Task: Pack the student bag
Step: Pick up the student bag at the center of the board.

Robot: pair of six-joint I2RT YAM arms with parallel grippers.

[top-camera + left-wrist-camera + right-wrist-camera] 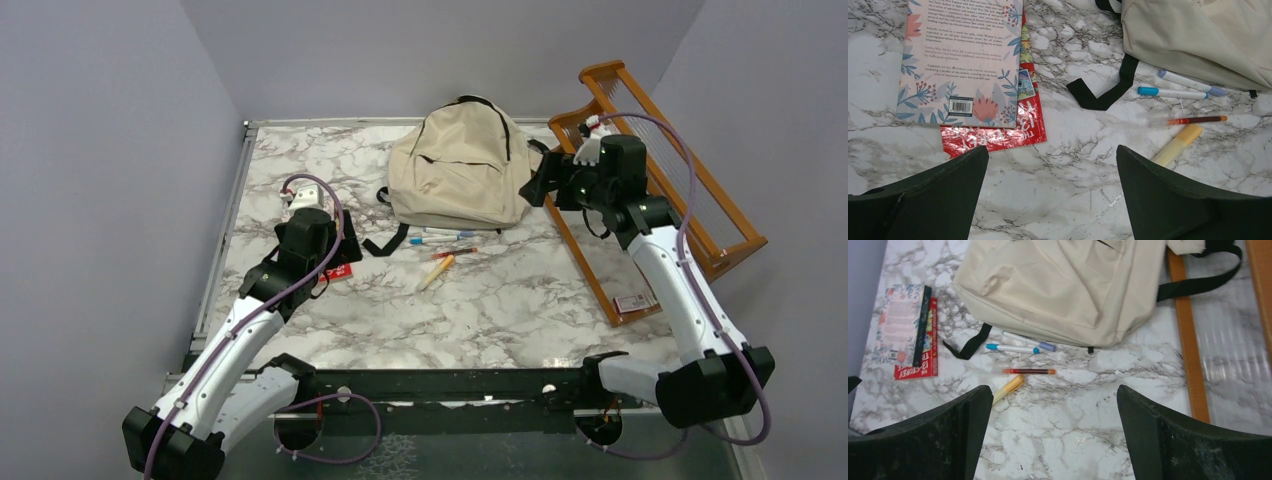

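Observation:
The student bag (460, 165) is a beige backpack with black zippers, lying flat at the back middle of the table, zipped shut. It also shows in the left wrist view (1198, 35) and the right wrist view (1063, 285). Just in front of it lie two markers (1018, 345), a red pen (1029, 371) and a yellow marker (1008, 388). A floral book (958, 55) lies on a red book (998, 135) at the left. My left gripper (1053, 155) is open and empty above bare table beside the books. My right gripper (1055, 392) is open and empty, raised at the bag's right side.
A wooden rack (660, 180) lies along the table's right side, its near rail (1188, 350) next to the bag. A small card (633, 302) lies at the rack's near end. The bag's black strap (1108, 95) loops out onto the table towards the books.

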